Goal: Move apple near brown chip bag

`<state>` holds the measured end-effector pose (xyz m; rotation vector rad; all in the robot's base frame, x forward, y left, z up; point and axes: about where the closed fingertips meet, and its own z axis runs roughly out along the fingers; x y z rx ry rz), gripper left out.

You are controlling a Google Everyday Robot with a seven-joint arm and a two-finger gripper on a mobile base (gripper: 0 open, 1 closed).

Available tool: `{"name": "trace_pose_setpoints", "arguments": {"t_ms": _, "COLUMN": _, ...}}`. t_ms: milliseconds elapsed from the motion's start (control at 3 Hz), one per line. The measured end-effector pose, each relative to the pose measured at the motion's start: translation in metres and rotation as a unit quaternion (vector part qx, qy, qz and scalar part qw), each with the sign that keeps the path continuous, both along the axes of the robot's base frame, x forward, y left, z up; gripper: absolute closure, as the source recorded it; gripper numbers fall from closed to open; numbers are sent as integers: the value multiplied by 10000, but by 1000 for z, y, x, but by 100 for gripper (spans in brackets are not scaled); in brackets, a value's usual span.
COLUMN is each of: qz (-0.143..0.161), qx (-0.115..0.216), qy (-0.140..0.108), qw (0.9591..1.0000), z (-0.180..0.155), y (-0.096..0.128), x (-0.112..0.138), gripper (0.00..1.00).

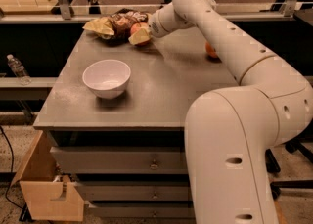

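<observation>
At the far left corner of the worktop [161, 86], your hand [146, 31] sits right at the apple [137, 28], with the arm reaching across from the right. The apple lies against the right end of the bag [119, 22], touching it or very nearly so; from this view you cannot separate the 2. Its red side faces up. A pale yellow patch just below it may be the apple's blush or the bag's end, and you cannot tell which.

Judged against the task, the main part looks done: the apple is as near the bag as it needs to be. It appears to rest on the worktop rather than hang above it, though the wrist hides the contact. You also cannot tell whether the hand is clamped on the apple or has let go, since the wrist covers that spot.

What is left is probably 1 or 2 steps. Release the apple if you hold it, then draw the hand up and back without nudging the fruit or dragging the bag. The apple is round and could roll if bumped, so lift clear before swinging away.

The bowl [106, 77] stands well apart toward the front left, and the orange [211, 50] lies behind the forearm on the right. Neither looks to be in your way.
</observation>
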<state>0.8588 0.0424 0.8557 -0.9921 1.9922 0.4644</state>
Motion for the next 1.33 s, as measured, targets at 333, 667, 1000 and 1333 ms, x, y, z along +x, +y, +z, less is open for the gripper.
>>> {"name": "trace_pose_setpoints", "arguments": {"t_ms": 333, "qz": 11, "qx": -2, "qy": 12, "qw": 10000, "z": -2, "y": 2, "x": 0, "gripper": 0}}
{"name": "trace_pose_setpoints", "arguments": {"t_ms": 667, "qz": 6, "qx": -29, "qy": -117, "qw": 9999, "z": 9, "y": -3, "x": -3, "gripper": 0}}
{"name": "trace_pose_setpoints", "arguments": {"t_ms": 1000, "qz": -89, "qx": 1, "qy": -417, "qw": 9991, "z": 37, "y": -22, "x": -17, "gripper": 0}}
{"name": "trace_pose_setpoints", "arguments": {"t_ms": 1333, "qz": -187, "qx": 31, "qy": -473, "qw": 9987, "z": 48, "y": -44, "x": -47, "gripper": 0}}
